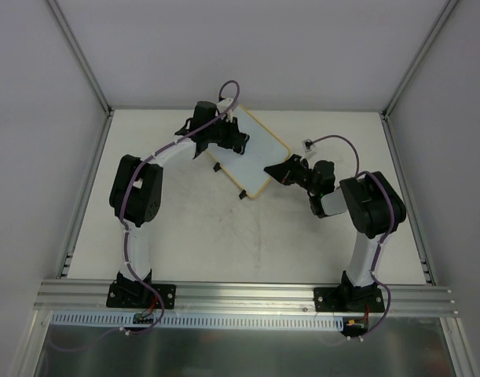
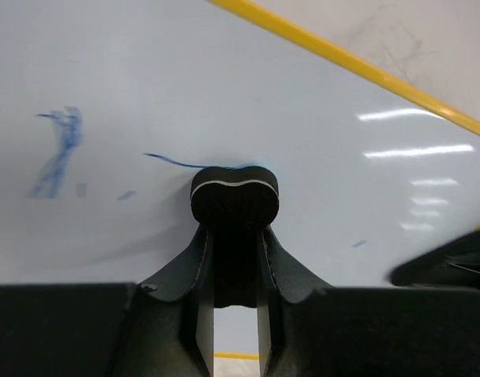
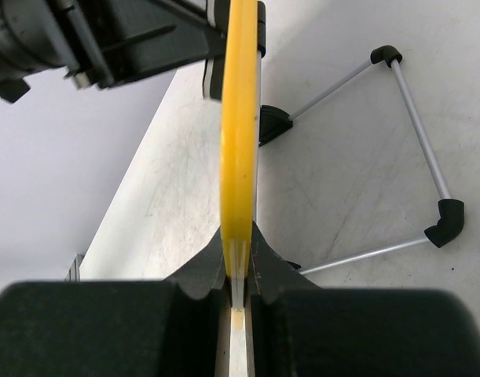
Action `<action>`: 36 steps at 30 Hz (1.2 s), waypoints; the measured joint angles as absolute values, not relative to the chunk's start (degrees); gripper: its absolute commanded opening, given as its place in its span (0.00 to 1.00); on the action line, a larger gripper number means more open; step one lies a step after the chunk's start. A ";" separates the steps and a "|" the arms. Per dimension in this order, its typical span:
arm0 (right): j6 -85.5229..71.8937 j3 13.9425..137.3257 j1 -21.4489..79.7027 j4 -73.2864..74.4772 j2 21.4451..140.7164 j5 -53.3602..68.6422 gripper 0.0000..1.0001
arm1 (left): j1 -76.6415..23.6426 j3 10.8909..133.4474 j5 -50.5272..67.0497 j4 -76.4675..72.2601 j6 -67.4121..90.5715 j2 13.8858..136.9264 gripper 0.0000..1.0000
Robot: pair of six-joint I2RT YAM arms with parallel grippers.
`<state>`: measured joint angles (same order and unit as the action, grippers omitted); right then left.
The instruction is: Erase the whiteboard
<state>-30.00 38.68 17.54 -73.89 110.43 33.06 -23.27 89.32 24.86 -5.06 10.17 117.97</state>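
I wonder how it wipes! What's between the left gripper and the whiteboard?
A small black block, pinched in the left gripper, its far end seemingly touching the whiteboard by a blue line. The left wrist view shows it.

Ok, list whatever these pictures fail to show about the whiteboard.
Top view: the left hand covers part of the whiteboard; any marks are too small to see.
Left wrist view: the black block hides its own contact with the board; most board edges fall outside the picture.
Right wrist view: the board is seen edge-on in the right hand, so its writing face is hidden.
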 measured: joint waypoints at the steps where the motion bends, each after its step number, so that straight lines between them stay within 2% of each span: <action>1: -29.89 38.68 17.56 -73.91 110.43 33.12 0.00 | -22.22 89.71 24.67 -5.06 9.87 118.43 0.00; 24: -29.52 38.79 18.44 -73.87 110.43 34.26 0.00 | -9.74 98.94 21.85 -3.49 9.17 125.56 0.00; 36: -29.56 38.79 18.63 -73.84 110.43 34.70 0.00 | -10.22 99.37 21.54 -3.90 9.13 125.89 0.00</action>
